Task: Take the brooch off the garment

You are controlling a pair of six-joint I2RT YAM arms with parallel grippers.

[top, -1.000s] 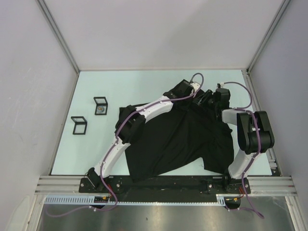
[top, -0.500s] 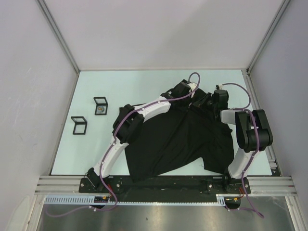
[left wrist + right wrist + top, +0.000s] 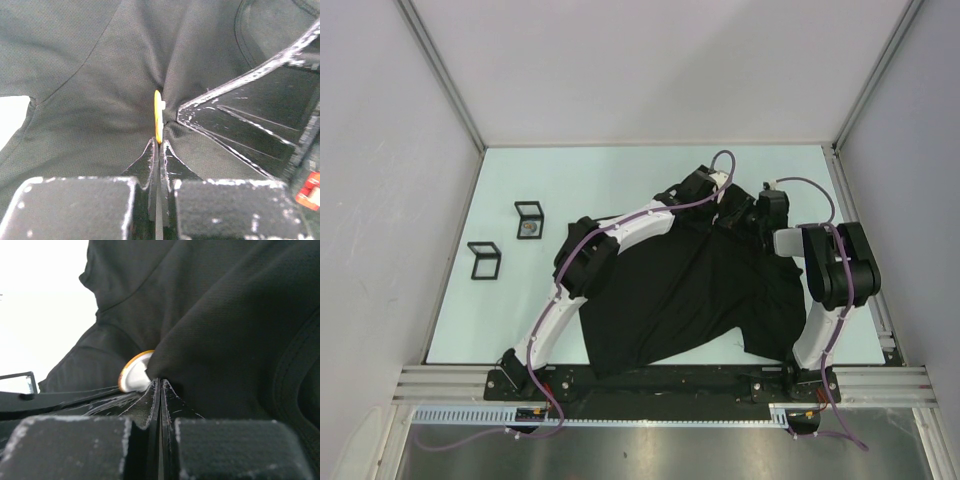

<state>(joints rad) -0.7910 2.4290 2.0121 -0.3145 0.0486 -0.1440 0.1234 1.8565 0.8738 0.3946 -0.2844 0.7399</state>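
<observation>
Green table (image 3: 620, 175) underneath, and across its near half lies the black shirt (image 3: 680, 300), rumpled. Both arms reach to its far edge and meet nose to nose near the collar.

Left gripper (image 3: 158, 149): jaws pressed together, nipping the lower rim of the brooch (image 3: 158, 117). The brooch stands edge-on in a pucker of cloth, a thin yellow disc with a white bit at its side. Right gripper (image 3: 160, 386): clamped too, on a fold of shirt just beside the brooch. Its wrist camera shows the disc with a white face and a gold rim.

As I read it, the step in hand is the pull-apart, with one gripper on the pin and the other anchoring cloth. The brooch is not off yet, and the cloth gathers tight around it.

The next move calls for the two to draw away from each other, gently. The right has to hold firm so the shirt doesn't simply follow. The fastening is hidden in the fold, so I can't tell how it is made.

Two small black frames (image 3: 528, 220) sit well off to the left.
</observation>
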